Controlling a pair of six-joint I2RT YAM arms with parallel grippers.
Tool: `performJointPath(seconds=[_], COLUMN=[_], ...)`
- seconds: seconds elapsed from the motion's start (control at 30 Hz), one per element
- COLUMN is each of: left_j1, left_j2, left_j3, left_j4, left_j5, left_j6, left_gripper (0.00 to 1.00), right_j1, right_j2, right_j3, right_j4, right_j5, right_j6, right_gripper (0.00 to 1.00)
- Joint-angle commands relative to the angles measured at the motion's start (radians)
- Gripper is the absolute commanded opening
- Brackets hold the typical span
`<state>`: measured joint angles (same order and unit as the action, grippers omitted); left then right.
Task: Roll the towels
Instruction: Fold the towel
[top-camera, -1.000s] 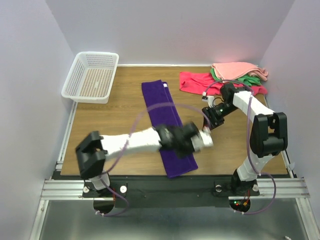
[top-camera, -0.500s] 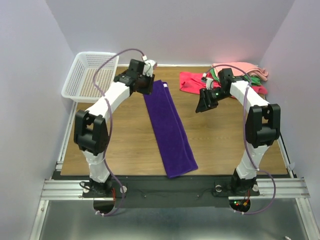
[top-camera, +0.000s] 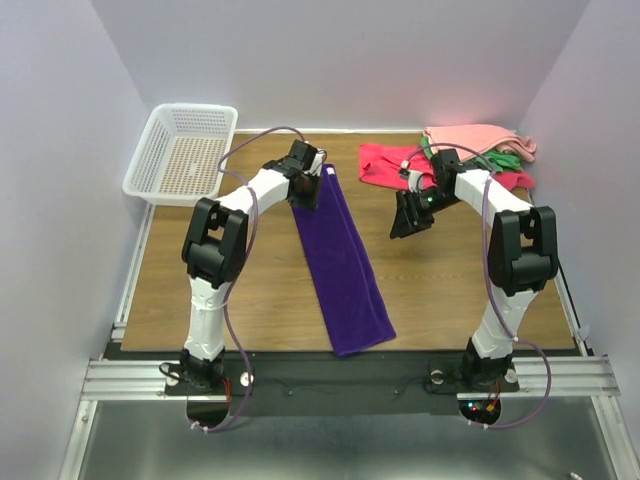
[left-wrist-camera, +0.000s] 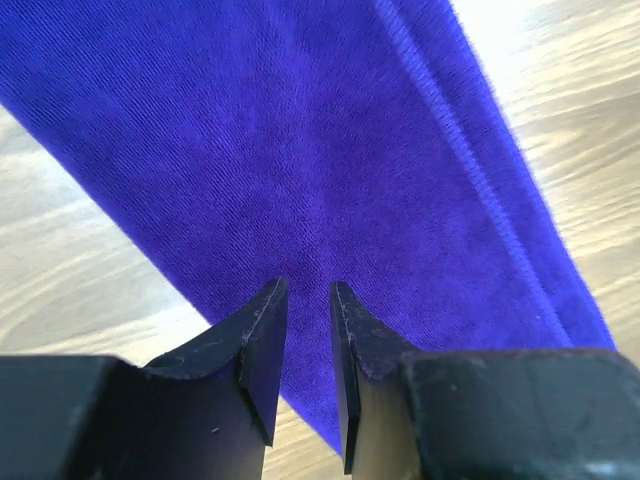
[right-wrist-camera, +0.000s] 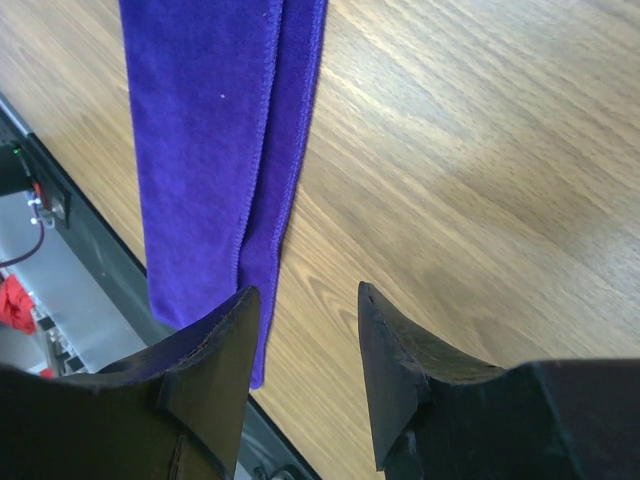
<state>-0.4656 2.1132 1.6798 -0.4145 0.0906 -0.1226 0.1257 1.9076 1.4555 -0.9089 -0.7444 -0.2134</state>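
- Left fingers (left-wrist-camera: 262, 345): narrowed to a slim gap with nothing between them, poised over the far end of the purple towel (top-camera: 340, 260), close to its white tag (top-camera: 330, 172).
- Right fingers (right-wrist-camera: 215, 350): moderately parted and empty, over bare surface (top-camera: 230, 290) just right of the strip.
- Purple towel: a flat, lengthwise-folded strip running from the far-centre of the surface to its near edge; not yet rolled.
- Risk: so narrow a gap may skate over the cloth or pinch only the top layer, so the fold opens as the roll begins.
- Risk: if one side is driven alone, the roll would likely skew into a cone.
- Red towel (top-camera: 385, 163), salmon-pink towel (top-camera: 470, 138), green towel (top-camera: 500, 155): heaped at the far right corner. White basket (top-camera: 143, 160): at the far left corner.
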Motion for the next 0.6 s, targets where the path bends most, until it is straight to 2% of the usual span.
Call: performJointPath(seconds=[0.0,0.2,0.37,0.57], left_j1=[-0.01,-0.007,0.01,0.07], left_j2=[0.022,0.108,0.287,0.392], left_j3=[0.015,0.098,0.36,0.555], left_j4=[-0.015,-0.092,-0.224,-0.236], left_j5=[-0.025,-0.051,-0.008,0.069], left_j6=[-0.035,0.011,0.087,0.152], left_gripper=[0.35,0.35,0.34,0.31], right_j1=[0.003,0.008,0.014,0.035], right_j2=[-0.025,-0.027,-0.022,-0.016], right_j3=[0.0,-0.033,-0.067,-0.084], right_j4=[0.016,0.01,0.008,0.005], right_j5=[0.014,0.008,0.014,0.007], right_j6=[-0.02,-0.03,-0.047,-0.056], right_gripper=[0.5,0.5,0.5,0.5])
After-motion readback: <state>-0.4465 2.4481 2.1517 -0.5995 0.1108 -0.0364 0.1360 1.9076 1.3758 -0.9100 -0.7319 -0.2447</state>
